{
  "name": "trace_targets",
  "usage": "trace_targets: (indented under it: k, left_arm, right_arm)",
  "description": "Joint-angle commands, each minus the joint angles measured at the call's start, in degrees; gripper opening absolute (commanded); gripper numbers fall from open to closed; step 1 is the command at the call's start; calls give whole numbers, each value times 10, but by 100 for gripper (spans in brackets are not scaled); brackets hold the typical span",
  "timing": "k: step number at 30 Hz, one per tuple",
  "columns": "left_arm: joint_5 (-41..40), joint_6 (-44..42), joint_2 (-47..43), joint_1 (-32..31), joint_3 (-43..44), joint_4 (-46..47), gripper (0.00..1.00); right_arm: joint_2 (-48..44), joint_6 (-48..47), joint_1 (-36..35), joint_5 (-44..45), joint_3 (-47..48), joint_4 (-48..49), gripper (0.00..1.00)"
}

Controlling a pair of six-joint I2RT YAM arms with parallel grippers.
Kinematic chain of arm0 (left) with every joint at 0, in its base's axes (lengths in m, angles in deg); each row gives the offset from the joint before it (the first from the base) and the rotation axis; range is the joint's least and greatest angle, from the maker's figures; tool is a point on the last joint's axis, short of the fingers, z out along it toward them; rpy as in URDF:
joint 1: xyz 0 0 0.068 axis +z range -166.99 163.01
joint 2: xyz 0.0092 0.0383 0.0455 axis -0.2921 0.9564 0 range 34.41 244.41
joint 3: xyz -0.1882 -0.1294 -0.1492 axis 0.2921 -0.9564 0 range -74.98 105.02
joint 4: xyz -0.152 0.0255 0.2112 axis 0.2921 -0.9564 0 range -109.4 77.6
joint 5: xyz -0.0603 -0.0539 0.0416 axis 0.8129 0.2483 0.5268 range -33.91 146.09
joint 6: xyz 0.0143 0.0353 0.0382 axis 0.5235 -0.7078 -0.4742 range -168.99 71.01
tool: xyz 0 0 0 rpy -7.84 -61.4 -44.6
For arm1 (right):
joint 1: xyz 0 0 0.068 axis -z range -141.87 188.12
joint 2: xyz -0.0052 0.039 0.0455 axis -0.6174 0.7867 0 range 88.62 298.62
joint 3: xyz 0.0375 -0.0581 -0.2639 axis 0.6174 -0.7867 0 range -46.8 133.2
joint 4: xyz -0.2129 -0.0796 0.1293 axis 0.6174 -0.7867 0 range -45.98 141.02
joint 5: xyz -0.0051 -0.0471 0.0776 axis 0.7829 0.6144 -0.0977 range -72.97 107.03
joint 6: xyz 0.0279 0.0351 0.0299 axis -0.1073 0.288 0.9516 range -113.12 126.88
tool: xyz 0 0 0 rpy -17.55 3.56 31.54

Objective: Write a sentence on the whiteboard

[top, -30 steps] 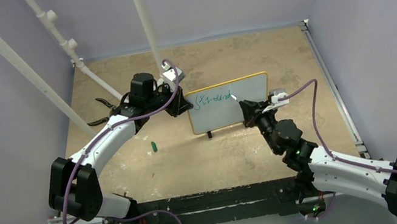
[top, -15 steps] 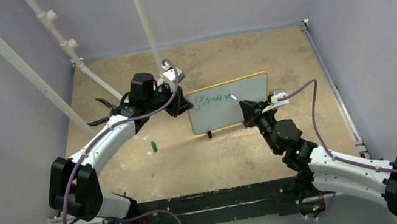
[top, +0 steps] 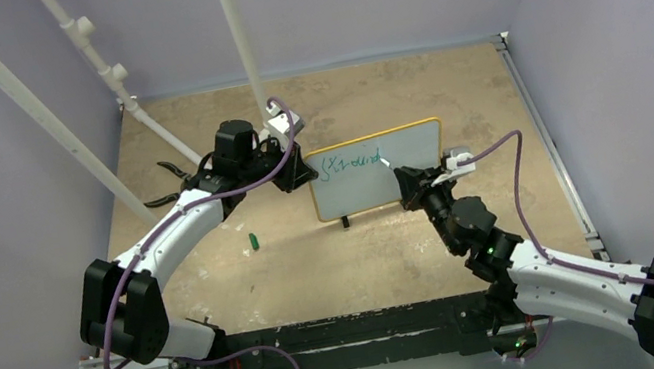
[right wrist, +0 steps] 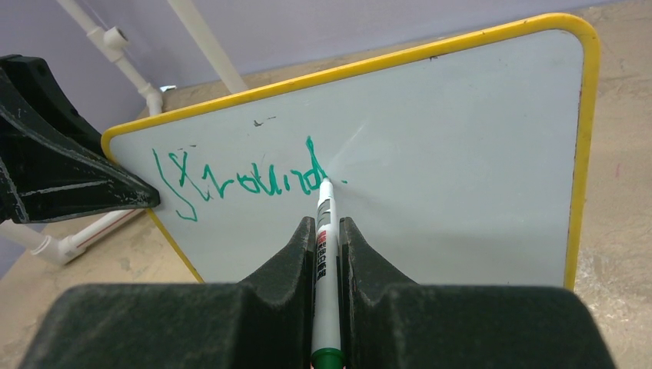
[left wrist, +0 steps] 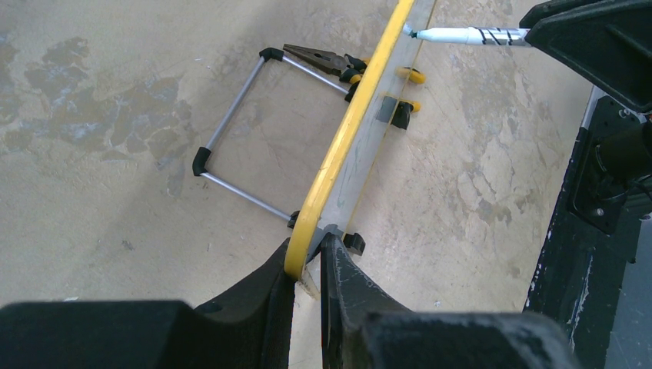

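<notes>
The whiteboard [top: 392,173] stands upright on the table, white with a yellow frame [right wrist: 584,138]. One line of green handwriting, the sentence [right wrist: 238,178], runs across its upper left. My left gripper [left wrist: 307,265] is shut on the whiteboard's left edge [left wrist: 346,138]; it shows beside that edge in the top view [top: 298,171]. My right gripper [right wrist: 327,231] is shut on a white marker [right wrist: 326,254] with a green end. The marker's tip touches the board just right of the last letter. From above, the right gripper [top: 407,185] sits in front of the board's right half.
A green marker cap [top: 253,241] lies on the table left of the board. Pliers [left wrist: 323,58] and a wire stand [left wrist: 238,138] sit behind the board. White pipes [top: 238,38] rise at the back left. Pale purple walls close in the table.
</notes>
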Motion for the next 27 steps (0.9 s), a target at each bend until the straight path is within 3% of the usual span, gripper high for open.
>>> trace_targets:
  k: [1,27]
  left_arm:
    - [-38,-30,-14,10,8,-7,0]
    - [-42,-32,-16,11,8,-8,0]
  right_arm:
    - [-2,16,3,16,7,-11,0]
    - [-32,34,3,48,4,-49,0]
